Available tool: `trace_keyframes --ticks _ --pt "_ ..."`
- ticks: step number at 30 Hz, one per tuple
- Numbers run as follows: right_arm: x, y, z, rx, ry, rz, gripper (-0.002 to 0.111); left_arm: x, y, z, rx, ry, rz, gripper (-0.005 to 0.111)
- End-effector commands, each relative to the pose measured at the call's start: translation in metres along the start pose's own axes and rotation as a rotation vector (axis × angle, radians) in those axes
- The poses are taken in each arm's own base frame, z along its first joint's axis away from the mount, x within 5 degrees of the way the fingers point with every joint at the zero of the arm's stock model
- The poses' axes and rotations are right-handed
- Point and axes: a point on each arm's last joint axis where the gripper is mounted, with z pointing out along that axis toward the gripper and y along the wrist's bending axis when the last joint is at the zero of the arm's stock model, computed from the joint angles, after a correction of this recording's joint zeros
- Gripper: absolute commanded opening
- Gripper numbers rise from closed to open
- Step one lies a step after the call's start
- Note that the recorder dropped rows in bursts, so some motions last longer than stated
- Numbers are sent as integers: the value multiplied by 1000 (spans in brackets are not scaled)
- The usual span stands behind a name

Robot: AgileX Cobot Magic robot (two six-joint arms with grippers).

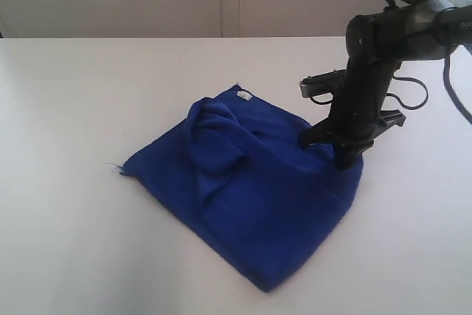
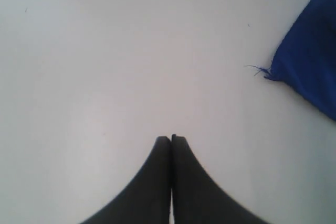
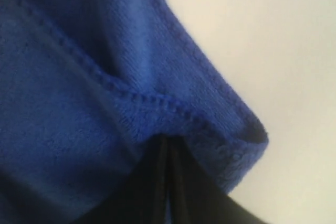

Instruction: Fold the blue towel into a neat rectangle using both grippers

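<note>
Blue towel (image 1: 251,204): is lying on the white bench (image 1: 74,86), doubled over itself into a rough, lopsided four-sided shape.
White label (image 1: 244,95): is showing at one corner of the towel and is serving as the reference point for the lines below.
Bunched hump (image 1: 217,142): is rising just beside the label, where the cloth is rolling up instead of lying flat.
Right claw (image 1: 345,158): is clenching at the next corner along the edge from the label. Its wrist view is showing the hem wrapping its closed tip, so it appears to be pinching the cloth.
Left claw (image 2: 171,139): is staying clenched on nothing, over bare bench, well apart from the label and near a frayed corner (image 2: 261,70) trailing a loose thread.
Progress: judging by the overlap, a first fold is looking roughly done, but untidily.
Remaining: the hump is needing flattening, the edges are needing squaring, and a further fold is probably waiting.
</note>
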Motion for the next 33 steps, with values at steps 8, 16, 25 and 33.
trace_keyframes --ticks 8,16,25,33 --pt "29 1 -47 -8 -132 38 0 0 0 -3 -2 -4 -11 0" --pt "-12 21 -79 -161 -394 -58 0 0 0 -3 -2 -4 -11 0" --pt "-65 27 -58 -205 -458 -140 0 0 0 -3 -2 -4 -11 0" --pt "-96 33 -34 -265 -506 -219 0 0 0 -3 -2 -4 -11 0"
